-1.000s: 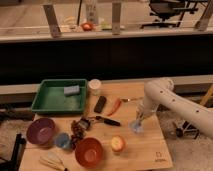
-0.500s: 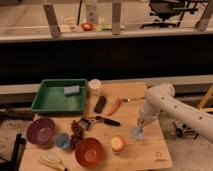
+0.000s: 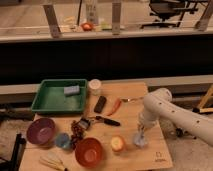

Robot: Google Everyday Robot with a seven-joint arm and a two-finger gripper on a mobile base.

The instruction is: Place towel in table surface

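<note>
Towel hangs bunched at the gripper over the table's right front

The towel is a small, pale blue-grey wad of soft cloth, crumpled into a loose lump. It sits at or just above the wooden table near the right front edge; whether it already touches the boards cannot be told. The gripper points straight down right above it, at the end of a smooth white arm that reaches in from the right. The towel seems to hang from the gripper, yet how far apart its tips stand cannot be told

Just left of the towel lies a round yellowish fruit, then a glossy orange bowl that looks empty. Further left are a small blue cup, a purple bowl and some pale, long pieces at the front corner. A dark beaded cluster lies between the bowls

Toward the middle of the table lie a black-handled tool, a flat black bar and a curved red pepper. A white round cup stands near the back edge. Beside it, the green rectangular plastic tray holds one grey-blue block in its far right corner
</note>
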